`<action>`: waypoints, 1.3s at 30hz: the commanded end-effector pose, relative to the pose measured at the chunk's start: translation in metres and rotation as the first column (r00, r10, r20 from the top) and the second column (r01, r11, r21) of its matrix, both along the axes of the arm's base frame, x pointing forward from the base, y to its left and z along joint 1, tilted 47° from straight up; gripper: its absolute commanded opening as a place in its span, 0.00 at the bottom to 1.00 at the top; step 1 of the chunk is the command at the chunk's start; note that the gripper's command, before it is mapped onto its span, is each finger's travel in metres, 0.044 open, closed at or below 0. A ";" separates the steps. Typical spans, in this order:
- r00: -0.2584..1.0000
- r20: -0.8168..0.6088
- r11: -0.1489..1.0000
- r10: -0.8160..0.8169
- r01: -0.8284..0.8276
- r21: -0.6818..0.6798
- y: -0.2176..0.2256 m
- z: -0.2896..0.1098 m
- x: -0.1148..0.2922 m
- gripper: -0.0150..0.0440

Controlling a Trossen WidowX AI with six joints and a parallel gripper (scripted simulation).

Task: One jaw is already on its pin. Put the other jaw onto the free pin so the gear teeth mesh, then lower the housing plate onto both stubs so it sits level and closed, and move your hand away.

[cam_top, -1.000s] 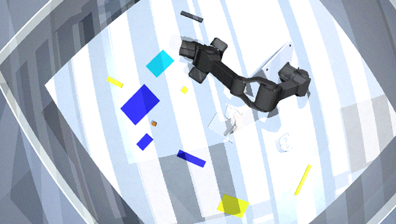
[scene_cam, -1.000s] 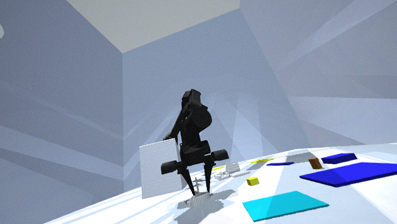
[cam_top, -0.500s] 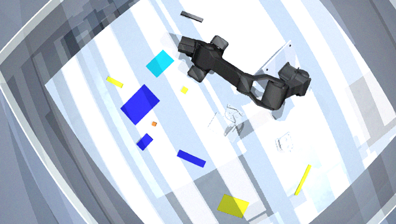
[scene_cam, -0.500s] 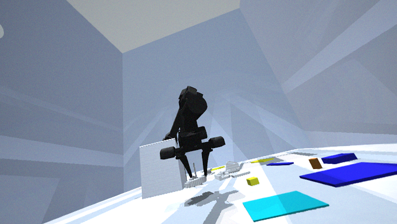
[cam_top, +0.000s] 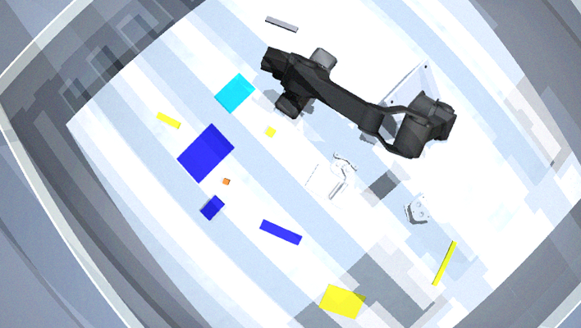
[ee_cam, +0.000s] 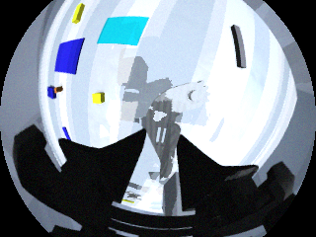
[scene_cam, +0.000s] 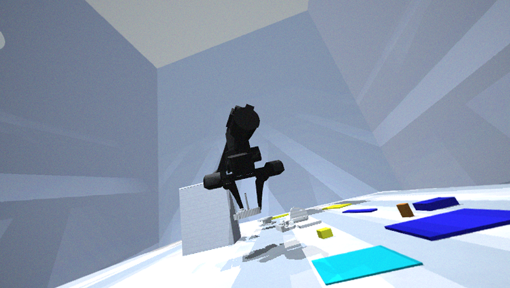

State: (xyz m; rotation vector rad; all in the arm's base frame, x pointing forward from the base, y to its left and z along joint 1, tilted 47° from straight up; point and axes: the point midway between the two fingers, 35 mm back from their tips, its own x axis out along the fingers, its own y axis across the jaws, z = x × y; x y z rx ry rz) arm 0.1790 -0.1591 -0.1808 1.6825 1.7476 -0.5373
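My gripper is shut on a pale grey jaw. A thin post stands up from the jaw between the fingers. The jaw hangs above the table, its shadow apart from it. In the top view the arm hides the fingertips and the held jaw. The white base assembly, with a curved part on it, stands on the table beyond the gripper. The pins and teeth are too washed out to tell. A small white part with two round holes, seemingly the housing plate, lies apart from the base.
A tall white panel stands beside the arm. A yellow cube, a cyan plate and a large blue plate lie on one side. A dark bar lies behind the gripper.
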 end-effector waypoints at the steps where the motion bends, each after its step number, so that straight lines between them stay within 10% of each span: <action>1: 1.000 -0.017 1.000 -0.013 0.013 -0.006 -0.001 0.004 0.003 0.48; 39: 0.791 -0.425 0.894 -0.439 0.431 -0.121 0.059 0.091 0.070 0.48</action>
